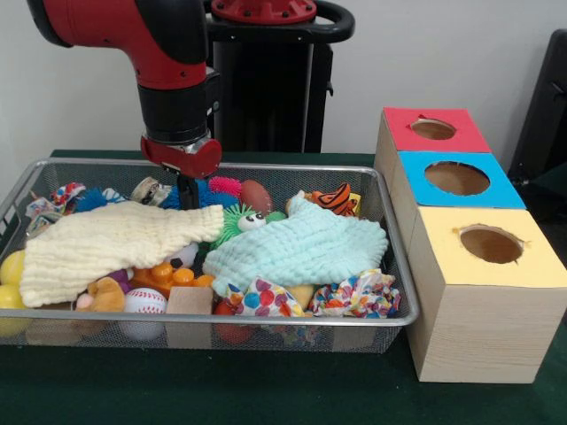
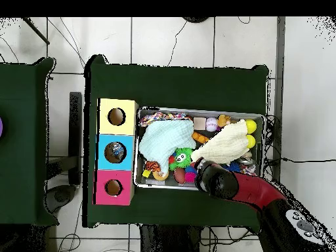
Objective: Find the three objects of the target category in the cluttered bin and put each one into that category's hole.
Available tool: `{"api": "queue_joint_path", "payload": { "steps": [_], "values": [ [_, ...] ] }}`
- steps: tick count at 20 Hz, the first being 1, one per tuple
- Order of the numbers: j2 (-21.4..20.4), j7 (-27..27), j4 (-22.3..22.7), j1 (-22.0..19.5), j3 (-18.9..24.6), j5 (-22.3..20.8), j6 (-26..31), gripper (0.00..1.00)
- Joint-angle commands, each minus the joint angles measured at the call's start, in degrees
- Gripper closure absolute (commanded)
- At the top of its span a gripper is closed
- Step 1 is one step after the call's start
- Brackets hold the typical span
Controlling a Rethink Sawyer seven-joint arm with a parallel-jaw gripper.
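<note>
The wire mesh bin [image 1: 292, 322] sits in front of me, full of toys and cloths. My gripper [image 1: 187, 191] reaches down into the bin's far side, among a blue spiky toy [image 1: 209, 197], a pink spiky ball [image 1: 227, 185] and a brown football [image 1: 256, 196]. Its tips are sunk among the toys, and it is closed, but whether it holds anything is unclear. Three wooden boxes with holes stand beside the bin: red [image 1: 433, 129], blue [image 1: 457, 178] and yellow [image 1: 490, 244]. In the overhead view my wrist [image 2: 211, 178] covers the gripper at the bin's [image 2: 136, 152] lower edge.
A pale yellow cloth [image 1: 106, 243] and a mint cloth [image 1: 301, 248] cover much of the pile. Around them lie a green spiky ball with eyes [image 1: 244, 221], a tiger toy [image 1: 337, 199], a baseball [image 1: 144, 303], a wooden block [image 1: 190, 301], yellow balls [image 1: 11, 266] and spotted fabric [image 1: 261, 299].
</note>
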Motion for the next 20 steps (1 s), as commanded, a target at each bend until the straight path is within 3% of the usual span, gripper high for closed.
{"api": "queue_joint_path", "payload": {
  "steps": [1, 12, 20],
  "values": [
    [0.6, -3.9, -7.7, 0.3, 3.3, -0.7, 7.5, 1.00],
    [1.1, -2.4, -8.3, -1.0, 1.9, -1.7, 4.5, 1.00],
    [1.6, -4.1, -10.2, -2.6, 3.3, -1.5, 5.9, 1.00]
  ]
}}
